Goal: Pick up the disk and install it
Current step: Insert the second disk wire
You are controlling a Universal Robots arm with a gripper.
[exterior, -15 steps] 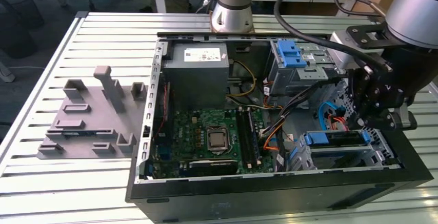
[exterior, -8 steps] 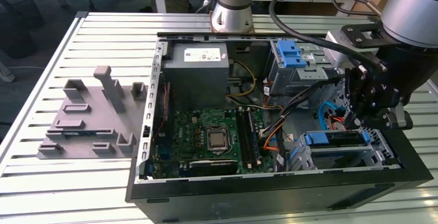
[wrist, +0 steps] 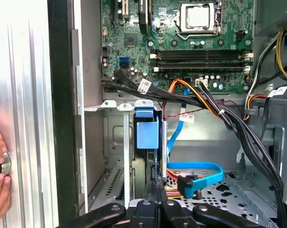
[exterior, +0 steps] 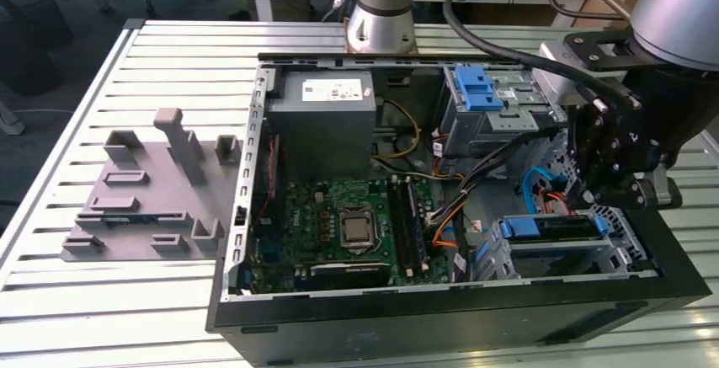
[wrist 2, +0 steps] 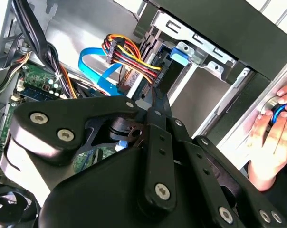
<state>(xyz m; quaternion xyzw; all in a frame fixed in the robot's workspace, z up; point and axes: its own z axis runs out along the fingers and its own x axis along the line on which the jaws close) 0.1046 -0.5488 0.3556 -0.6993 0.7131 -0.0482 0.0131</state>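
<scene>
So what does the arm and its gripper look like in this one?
The arm has silver-grey tubular links with a pale blue joint cap and black cables looped alongside. The gripper is matte black, built of angular linkage plates joined by silver screws, clearest in the second wrist view.

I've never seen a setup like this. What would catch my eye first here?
Probably the opened computer case lying on the slatted table, its green circuit board bare in the middle. At the exterior view's right, the robot's black tool reaches down above a blue-railed disk sitting in a metal cage. In the second wrist view, a person's hand rests just outside the case.
</scene>
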